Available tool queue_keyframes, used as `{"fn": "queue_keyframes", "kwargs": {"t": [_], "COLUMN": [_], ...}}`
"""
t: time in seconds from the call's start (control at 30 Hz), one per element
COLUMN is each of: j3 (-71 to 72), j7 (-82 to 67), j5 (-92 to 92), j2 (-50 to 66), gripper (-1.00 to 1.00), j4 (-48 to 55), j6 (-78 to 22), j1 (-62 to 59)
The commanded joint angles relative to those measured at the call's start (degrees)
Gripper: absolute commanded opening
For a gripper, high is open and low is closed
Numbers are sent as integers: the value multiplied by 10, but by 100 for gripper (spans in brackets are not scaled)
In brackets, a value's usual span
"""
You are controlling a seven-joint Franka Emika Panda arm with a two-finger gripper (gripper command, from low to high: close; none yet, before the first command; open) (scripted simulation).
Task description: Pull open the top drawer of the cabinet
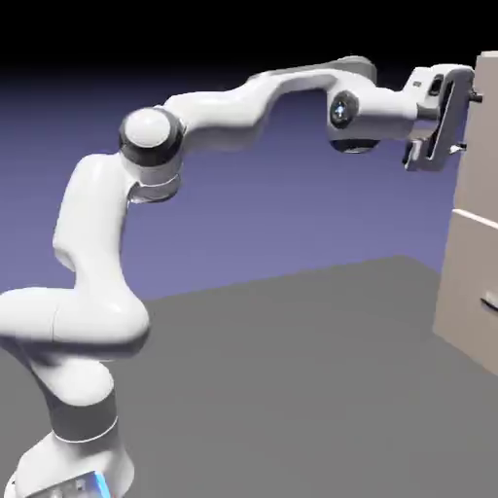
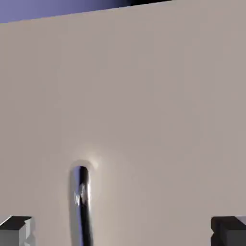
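We see the top drawer [image 2: 144, 96] filling the hand view, its metal handle [image 2: 81, 202] between our gripper [image 2: 122, 230] fingertips, nearer the left one. The gripper [image 1: 465, 122] stands wide open, holding nothing, level against the cabinet [image 1: 477, 243] at its top.

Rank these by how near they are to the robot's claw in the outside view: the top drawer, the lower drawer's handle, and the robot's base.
From the gripper, jaws open:
1. The top drawer, right against it at the picture's right edge.
2. The lower drawer's handle, below on the cabinet.
3. The robot's base, far off at lower left.
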Motion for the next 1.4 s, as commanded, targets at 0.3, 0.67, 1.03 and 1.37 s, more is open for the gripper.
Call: {"fn": "queue_keyframes", "kwargs": {"t": [0.3,0.67,1.03,1.37], "j3": [165,116,64,42], "j7": [-249,-95,-16,-185], "j5": [180,155,150,244], "j2": [-17,-141,-199,-102], "gripper": [0,0,-100,-100], "j4": [128,298,341,134], "j6": [-14,-12,-21,-70], "j1": [-197,-291,-297,-174]}}
